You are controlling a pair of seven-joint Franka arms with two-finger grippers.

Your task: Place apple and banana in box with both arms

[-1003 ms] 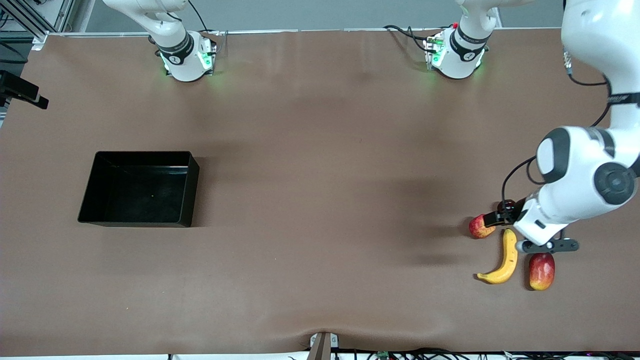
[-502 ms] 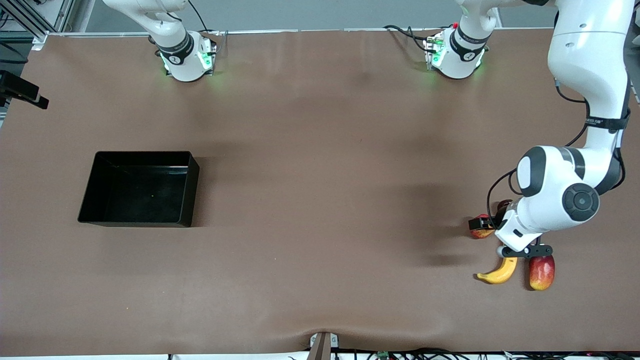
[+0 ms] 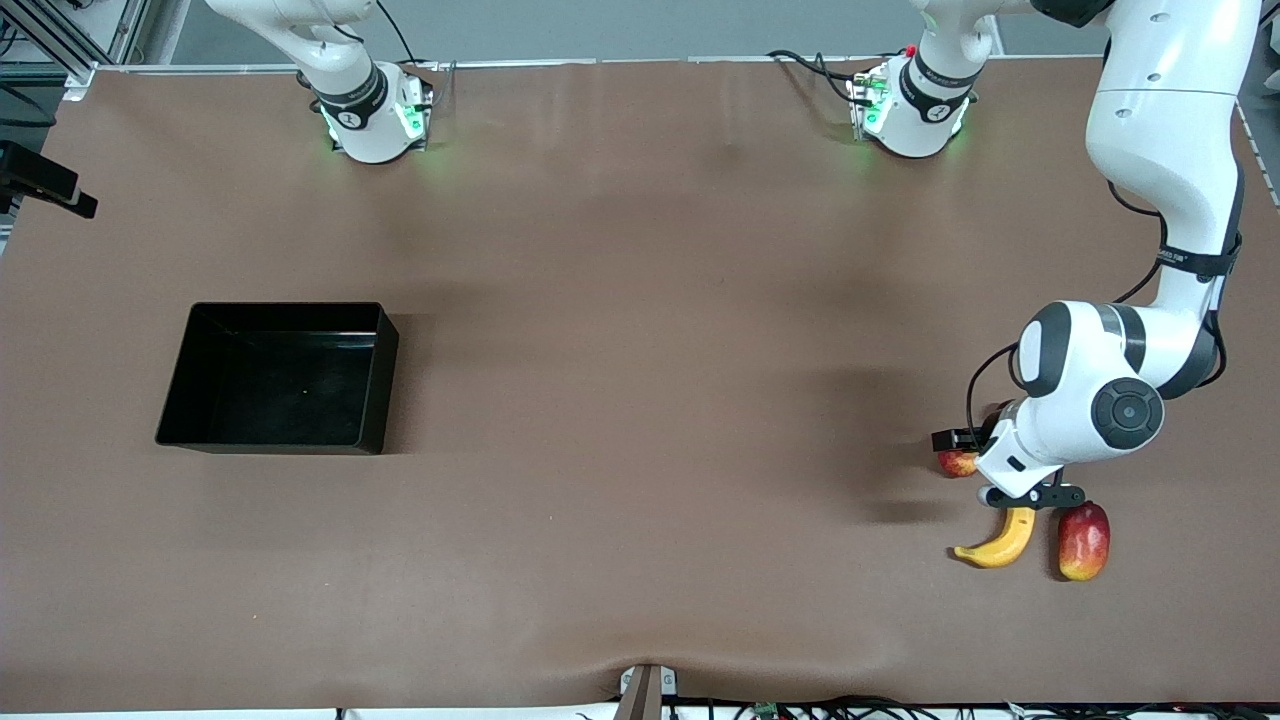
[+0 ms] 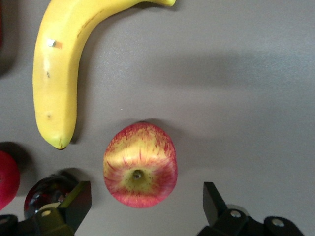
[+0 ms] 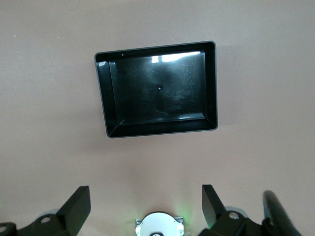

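The left arm's black two-finger gripper point(image 4: 143, 204) is hanging low over the small round apple point(image 4: 140, 165), its fingers point(image 4: 214, 199) spread wide on either side of the fruit and touching nothing. The apple, red-skinned with yellowish streaks and a dimpled stem end facing the wrist camera, is sitting on the matte brown table covering point(image 3: 640, 420) toward the left arm's end of the table. Beside it, nearer the front camera, the curved, smooth yellow banana point(image 3: 1000, 541) with a darker tip is lying flat, and just beside the banana an oblong red-and-yellow mango point(image 3: 1083, 540) is resting. A dark, glossy round fruit point(image 4: 49, 192) is showing beside one fingertip in the left wrist view.

The white jointed left arm point(image 3: 1160, 200) is reaching down from its base, its elbow bent and its wrist folding over the cluster of fruit, hiding most of the apple in the front view.

The right arm's gripper point(image 5: 145, 206) is waiting high above the table, fingers parted and gripping nothing, looking down on the shallow rectangular glossy black plastic box point(image 3: 375, 370). The box, with upright walls, is standing toward the right arm's end of the table, well apart from the fruit.
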